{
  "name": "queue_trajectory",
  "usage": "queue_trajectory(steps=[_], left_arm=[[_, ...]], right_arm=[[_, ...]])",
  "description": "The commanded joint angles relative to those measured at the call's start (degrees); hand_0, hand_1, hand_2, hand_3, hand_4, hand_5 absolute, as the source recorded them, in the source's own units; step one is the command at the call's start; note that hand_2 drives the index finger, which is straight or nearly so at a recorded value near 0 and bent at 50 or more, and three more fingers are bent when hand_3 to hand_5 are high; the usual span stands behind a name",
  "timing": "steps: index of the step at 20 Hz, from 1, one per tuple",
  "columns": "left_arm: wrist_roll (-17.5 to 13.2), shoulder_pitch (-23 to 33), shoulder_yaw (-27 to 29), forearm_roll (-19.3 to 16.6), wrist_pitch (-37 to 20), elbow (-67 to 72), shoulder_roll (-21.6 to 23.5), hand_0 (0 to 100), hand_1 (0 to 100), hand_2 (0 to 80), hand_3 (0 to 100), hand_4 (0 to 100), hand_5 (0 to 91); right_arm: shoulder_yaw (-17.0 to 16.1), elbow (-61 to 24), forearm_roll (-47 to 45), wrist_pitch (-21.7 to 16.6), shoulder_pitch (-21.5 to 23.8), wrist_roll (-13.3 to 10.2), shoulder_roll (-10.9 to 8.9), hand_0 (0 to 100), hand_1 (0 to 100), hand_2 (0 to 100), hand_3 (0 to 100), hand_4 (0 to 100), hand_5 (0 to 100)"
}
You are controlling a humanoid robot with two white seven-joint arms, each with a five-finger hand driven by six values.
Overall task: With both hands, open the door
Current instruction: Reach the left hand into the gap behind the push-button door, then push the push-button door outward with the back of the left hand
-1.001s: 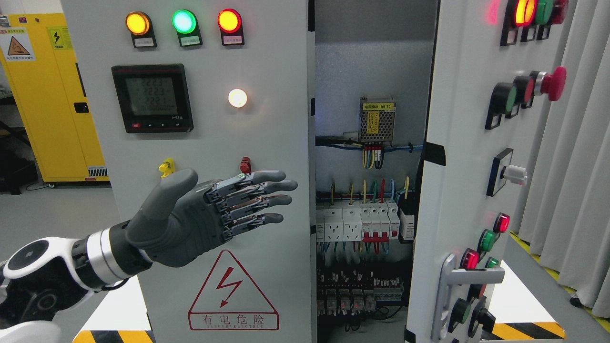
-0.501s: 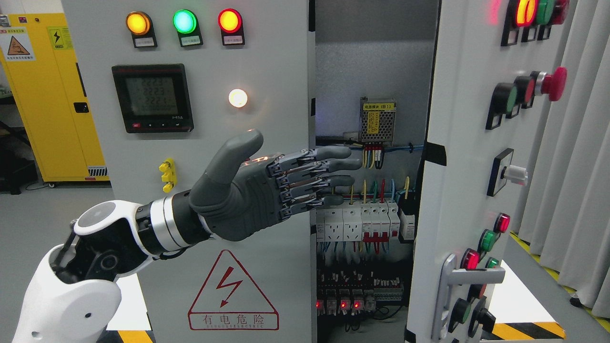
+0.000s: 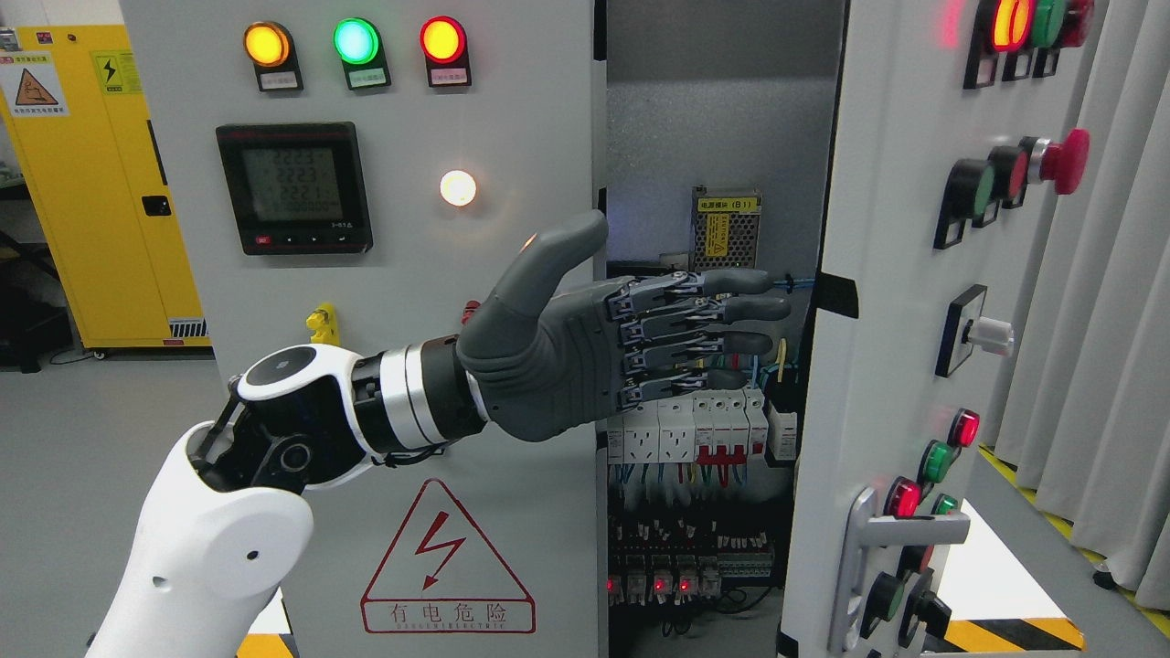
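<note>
The right-hand cabinet door (image 3: 877, 274) stands tall and narrow, its long axis upright, and it is swung outward on the picture's right, so that its face with the buttons looks toward the right and its inner edge points at the camera. Low on that door a silver lever handle (image 3: 900, 535) sticks out level, with red and green lamps just above and below it, and higher up a red mushroom button (image 3: 1060, 157) juts out to the right. The left door (image 3: 366, 384) is shut and faces the camera square on; it carries three lit lamps in a row at the top, a black meter (image 3: 294, 187) below them, a small white lamp and a red-bordered warning triangle (image 3: 446, 559) near the bottom.

Between the two doors the cabinet interior (image 3: 713, 137) is open to view, with a yellow-labelled power supply (image 3: 728, 230), coloured wires and a row of white breakers (image 3: 695, 429) beneath.

The left hand (image 3: 631, 338) comes in from the lower left on a white and black arm and is stretched out level across the opening. Its four fingers (image 3: 731, 315) are straight, close together and pointing right toward the open door's edge; the thumb is raised upward. It holds nothing. The fingertips lie in front of the wiring and near the door's edge, but whether they touch it cannot be told. The right hand is not in view.

A yellow cabinet (image 3: 101, 174) stands at far left, grey curtains (image 3: 1115, 302) at far right
</note>
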Motion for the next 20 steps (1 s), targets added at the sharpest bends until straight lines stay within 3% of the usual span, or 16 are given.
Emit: queue_trajectory(steps=[1,20], left_arm=[[-0.22,-1.61,-3.7,-0.21,0.04,5.02,-4.72,0,9,6.5,10,12,0.0],[-0.13,-2.84,-5.2,-0.74,0.39,5.9,-7.53,0,7,6.3,14,13,0.0]], right_arm=[[-0.04,0.0,0.0,0.03,-0.01,-0.03,-0.54,21,6,0,0,0,0],[-0.04,0.0,0.0,0.03,-0.01,-0.03,-0.54,21,6,0,0,0,0]])
